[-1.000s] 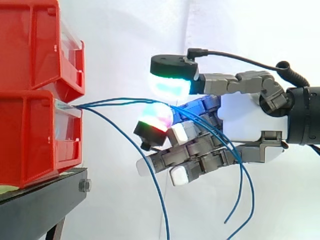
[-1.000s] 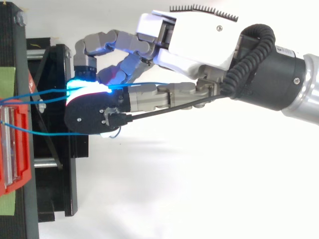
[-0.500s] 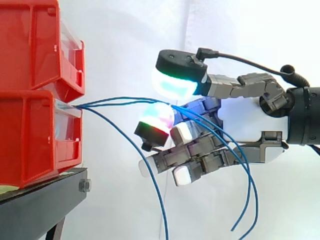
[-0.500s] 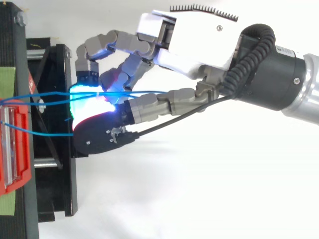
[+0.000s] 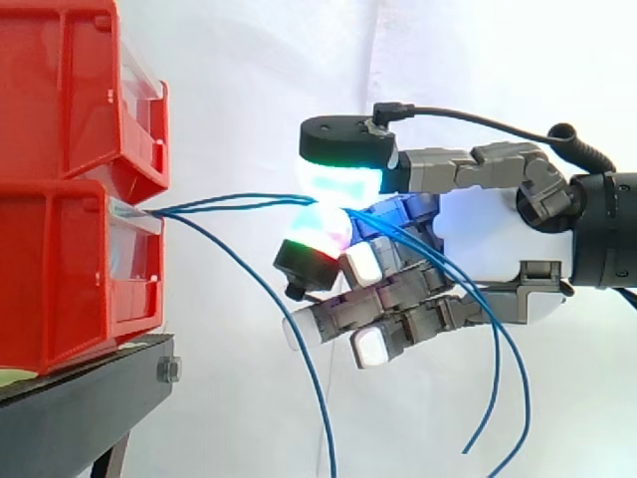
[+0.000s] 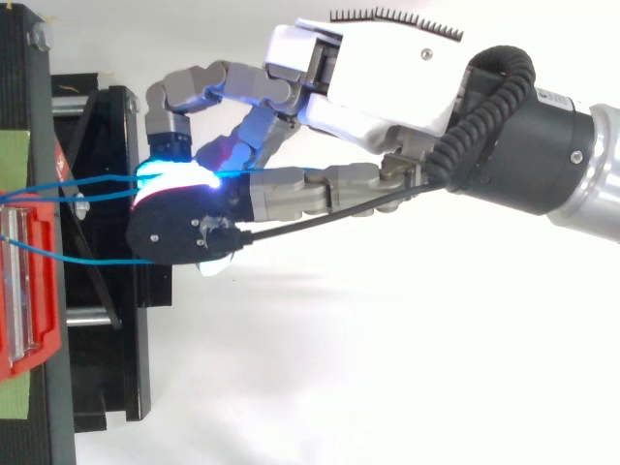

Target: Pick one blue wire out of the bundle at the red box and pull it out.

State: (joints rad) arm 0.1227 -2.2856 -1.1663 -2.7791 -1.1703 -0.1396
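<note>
Your hand [image 5: 498, 239] has its glowing pads [image 5: 338, 179] pinched on an upper blue wire [image 5: 227, 203], near the front edge of the lower red bin [image 5: 60, 269]. Grab looks done, pull-out isn't: the wire's end sits in the bin.

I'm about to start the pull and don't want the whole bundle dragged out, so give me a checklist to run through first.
1. Grip: ok, the hand pinches the blue wires between its pads.
2. One wire alone pinched: not ok, two seem to run through the pinch.
3. Third wire free: ok, it droops below the hand.
4. How the wires are held inside the lower red bin: cannot tell.
</note>
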